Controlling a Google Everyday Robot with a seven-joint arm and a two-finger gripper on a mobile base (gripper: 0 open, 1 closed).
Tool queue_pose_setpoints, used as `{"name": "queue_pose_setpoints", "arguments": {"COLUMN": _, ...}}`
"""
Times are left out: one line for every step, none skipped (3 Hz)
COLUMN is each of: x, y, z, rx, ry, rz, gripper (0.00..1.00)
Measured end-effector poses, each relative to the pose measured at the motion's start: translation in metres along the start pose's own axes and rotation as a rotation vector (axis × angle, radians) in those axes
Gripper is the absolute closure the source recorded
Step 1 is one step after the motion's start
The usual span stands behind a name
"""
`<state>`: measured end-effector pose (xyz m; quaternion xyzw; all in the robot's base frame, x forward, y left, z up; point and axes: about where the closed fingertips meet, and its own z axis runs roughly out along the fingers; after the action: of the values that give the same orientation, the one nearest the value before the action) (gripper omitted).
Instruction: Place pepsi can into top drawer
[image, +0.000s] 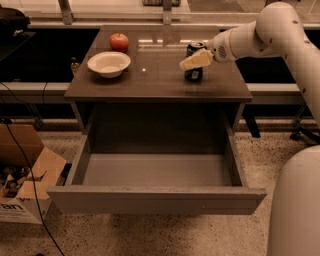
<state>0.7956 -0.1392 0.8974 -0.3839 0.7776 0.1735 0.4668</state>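
The pepsi can (194, 75) stands upright on the cabinet top (155, 82), towards its right front. My gripper (193, 60) reaches in from the right on the white arm and lies across the middle of the can, hiding that part. The can's silver top and dark base show above and below it. The top drawer (155, 199) is pulled fully out below the cabinet top, its pale grey floor bare.
A white bowl (108, 63) and a red apple (119, 41) sit on the left of the cabinet top. An open cardboard box (27, 195) and cables lie on the floor at left. My white body (295, 210) fills the lower right corner.
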Motion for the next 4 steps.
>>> {"name": "queue_pose_setpoints", "arguments": {"x": 0.001, "y": -0.001, "z": 0.016, "rx": -0.024, "ry": -0.027, "rz": 0.022, "gripper": 0.48}}
{"name": "queue_pose_setpoints", "arguments": {"x": 0.0, "y": 0.006, "z": 0.013, "rx": -0.042, "ry": -0.032, "rz": 0.006, "gripper": 0.79}}
{"name": "queue_pose_setpoints", "arguments": {"x": -0.003, "y": 0.03, "z": -0.005, "rx": -0.068, "ry": -0.028, "rz": -0.039, "gripper": 1.0}}
{"name": "queue_pose_setpoints", "arguments": {"x": -0.007, "y": 0.068, "z": -0.048, "rx": -0.08, "ry": -0.049, "rz": -0.099, "gripper": 1.0}}
